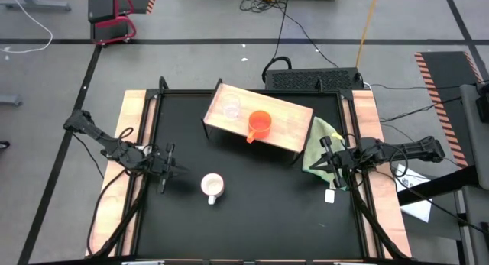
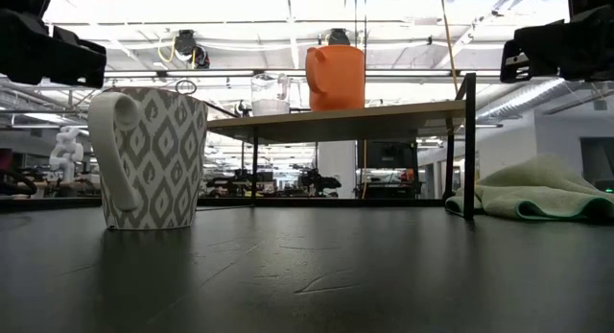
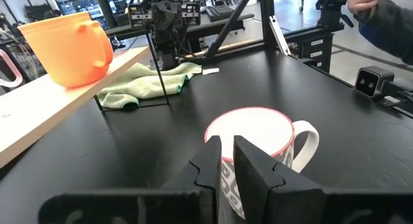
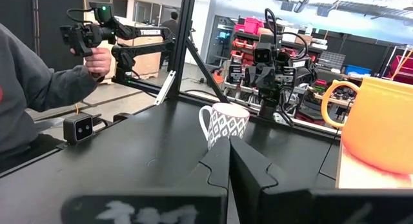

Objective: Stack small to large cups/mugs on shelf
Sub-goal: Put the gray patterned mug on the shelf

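The light wooden shelf [image 1: 260, 120] stands on black legs at the table's far middle. On it stand the small clear cup [image 1: 231, 108] and the orange-red mug [image 1: 260, 125], the mug near the shelf's near edge. The white patterned mug [image 1: 212, 186] stands upright on the black table, handle toward the near edge; it also shows in the low view [image 2: 149, 158]. My left gripper [image 1: 172, 170] is shut, just left of the white mug [image 3: 258, 146] and apart from it. My right gripper [image 1: 330, 164] is shut and empty, near the table's right side.
A green cloth [image 1: 321, 147] lies on the table by the shelf's right legs, under my right gripper. A small white tag [image 1: 330, 195] lies near it. Pale wooden strips [image 1: 130, 143] run along both table sides. A person [image 4: 26, 88] stands beyond the table's edge.
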Motion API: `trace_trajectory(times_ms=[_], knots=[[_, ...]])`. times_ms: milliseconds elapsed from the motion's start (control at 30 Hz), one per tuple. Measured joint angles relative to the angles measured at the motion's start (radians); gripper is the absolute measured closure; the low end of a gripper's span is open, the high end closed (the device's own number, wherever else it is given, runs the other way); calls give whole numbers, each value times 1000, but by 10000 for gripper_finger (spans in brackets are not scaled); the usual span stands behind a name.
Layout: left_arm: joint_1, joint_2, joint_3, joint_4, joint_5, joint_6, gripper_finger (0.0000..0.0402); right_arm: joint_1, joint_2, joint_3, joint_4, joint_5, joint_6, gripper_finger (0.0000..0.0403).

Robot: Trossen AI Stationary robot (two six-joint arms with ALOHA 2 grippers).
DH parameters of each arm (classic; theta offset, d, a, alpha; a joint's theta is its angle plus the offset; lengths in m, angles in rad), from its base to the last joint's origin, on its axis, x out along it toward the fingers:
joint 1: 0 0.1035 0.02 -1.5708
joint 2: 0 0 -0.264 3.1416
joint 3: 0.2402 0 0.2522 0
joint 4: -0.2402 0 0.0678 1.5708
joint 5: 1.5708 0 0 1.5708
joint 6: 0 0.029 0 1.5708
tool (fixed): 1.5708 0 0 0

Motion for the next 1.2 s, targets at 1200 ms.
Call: trace_trajectory(times_ms=[1200], knots=[[0,2,0,204,-26,59,292,0,0,-14,14,0,19,403]])
